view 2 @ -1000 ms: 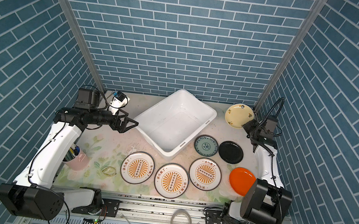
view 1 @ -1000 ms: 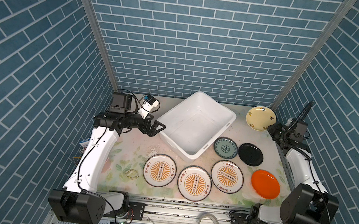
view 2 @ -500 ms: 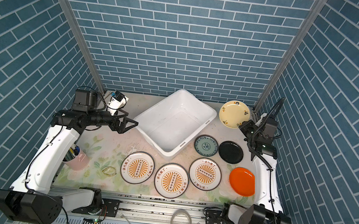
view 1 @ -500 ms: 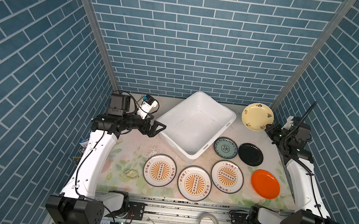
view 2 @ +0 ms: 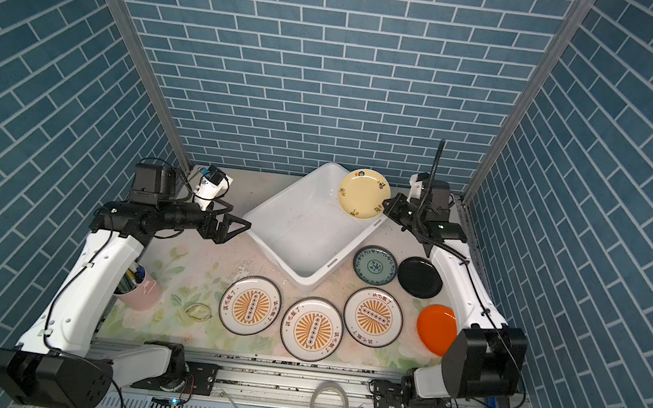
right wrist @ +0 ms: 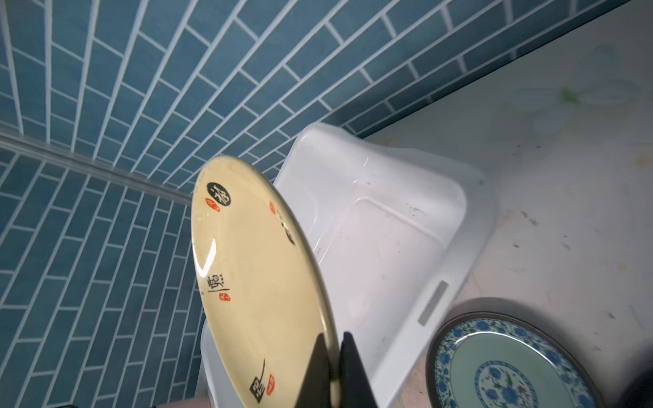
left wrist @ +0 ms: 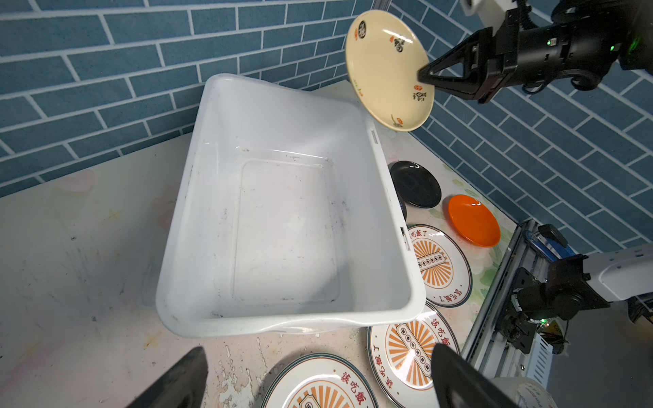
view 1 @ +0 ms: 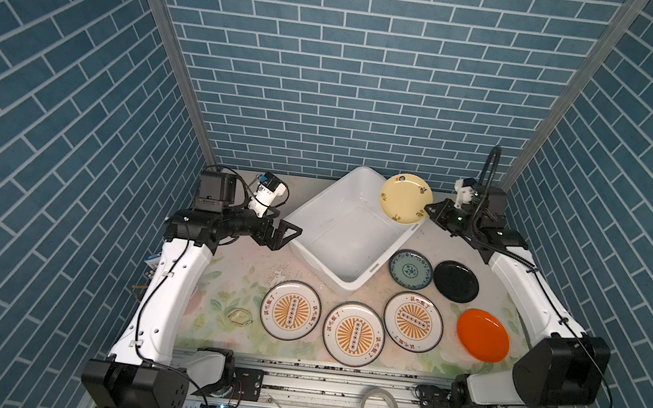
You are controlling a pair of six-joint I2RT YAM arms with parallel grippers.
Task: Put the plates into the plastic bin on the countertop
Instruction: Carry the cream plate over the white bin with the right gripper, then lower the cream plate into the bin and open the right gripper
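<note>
Between my right gripper's (right wrist: 334,367) closed jaws, the pale yellow plate (view 1: 404,197) hangs tilted over the plastic bin's (view 1: 395,244) far rim, and such a thin edge-pinch could let it slip and clip that rim.

Pale yellow plate (view 1: 404,198) w/ black+red marks; white bin (view 1: 317,216).

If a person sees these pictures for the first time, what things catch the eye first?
First, the pale yellow plate, held tilted in the air by the right pincer over the far corner of the empty white bin. Next, three sunburst plates lie in a row on the countertop near the front, with the bright orange plate on their right.
</note>
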